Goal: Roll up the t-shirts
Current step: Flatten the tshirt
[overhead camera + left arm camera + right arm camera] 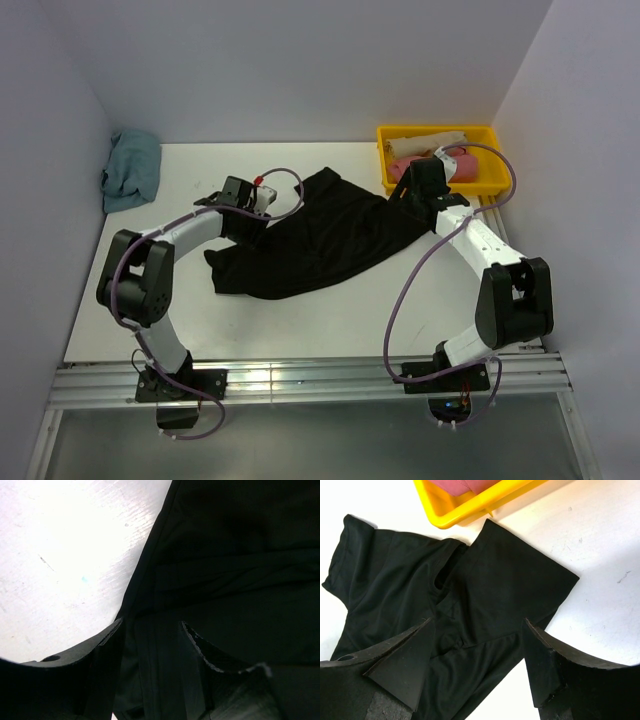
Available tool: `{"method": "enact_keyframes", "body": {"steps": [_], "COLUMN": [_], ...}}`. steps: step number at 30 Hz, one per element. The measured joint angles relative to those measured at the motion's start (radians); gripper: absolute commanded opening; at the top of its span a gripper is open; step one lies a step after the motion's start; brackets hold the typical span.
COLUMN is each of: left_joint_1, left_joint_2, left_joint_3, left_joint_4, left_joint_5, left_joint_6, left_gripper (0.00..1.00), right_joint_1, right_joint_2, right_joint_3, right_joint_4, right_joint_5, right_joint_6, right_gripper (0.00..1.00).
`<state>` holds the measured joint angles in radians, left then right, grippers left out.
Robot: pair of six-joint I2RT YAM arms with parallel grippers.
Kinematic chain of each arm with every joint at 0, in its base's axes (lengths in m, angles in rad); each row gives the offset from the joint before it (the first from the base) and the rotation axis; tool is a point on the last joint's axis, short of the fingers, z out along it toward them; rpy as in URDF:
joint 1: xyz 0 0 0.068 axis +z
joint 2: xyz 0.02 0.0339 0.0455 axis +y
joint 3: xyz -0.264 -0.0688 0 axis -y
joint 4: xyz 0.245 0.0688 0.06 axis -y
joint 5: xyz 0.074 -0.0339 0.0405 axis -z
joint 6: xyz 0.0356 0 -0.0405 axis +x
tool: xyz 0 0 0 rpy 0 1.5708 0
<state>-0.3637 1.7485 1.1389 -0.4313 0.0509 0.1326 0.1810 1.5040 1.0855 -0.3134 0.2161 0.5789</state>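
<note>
A crumpled dusty-blue t-shirt [130, 170] lies at the table's [300, 320] far left corner, well apart from both grippers. The left gripper [152, 625] sits low on the left edge of the black t-shirt [310, 245]. Its fingers are parted, and a fold of the cloth runs up between them. Black fingers against black fabric make contact hard to judge, but the fold does not appear to be pinched. To the left of these fingers is bare white tabletop, and to their right only dark cloth, cut off by the frame.

The right gripper [478, 622] hovers with its fingers spread wide over the shirt's right end. A flat sleeve lies between and just beyond the fingertips. Beyond that, a yellow bin [450, 517] is partly cropped. From above it holds a beige roll [425, 143] and a pink t-shirt [465, 163], partly hidden by the right arm.
</note>
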Motion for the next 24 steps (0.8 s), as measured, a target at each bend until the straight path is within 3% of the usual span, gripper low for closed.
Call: {"method": "enact_keyframes", "body": {"steps": [13,21,24], "left_joint_1": [-0.001,-0.003,-0.005], "left_joint_2": [0.055,0.061,0.061], "left_joint_3": [0.029,0.029,0.031], "left_joint_4": [-0.016,-0.03,-0.039], "left_joint_5": [0.009,0.03,0.032], "left_joint_6": [-0.013,-0.017,-0.018], "left_gripper": [0.47,0.36,0.27], "right_joint_1": [0.0,0.0,0.0], "right_joint_2": [0.003,0.032,0.041], "right_joint_3": [0.0,0.001,0.001], "right_joint_4": [-0.006,-0.013,-0.014], "right_joint_5": [0.005,0.007,0.007], "right_joint_6": [-0.001,-0.001,-0.001], "right_gripper": [0.77,0.76,0.76]}}
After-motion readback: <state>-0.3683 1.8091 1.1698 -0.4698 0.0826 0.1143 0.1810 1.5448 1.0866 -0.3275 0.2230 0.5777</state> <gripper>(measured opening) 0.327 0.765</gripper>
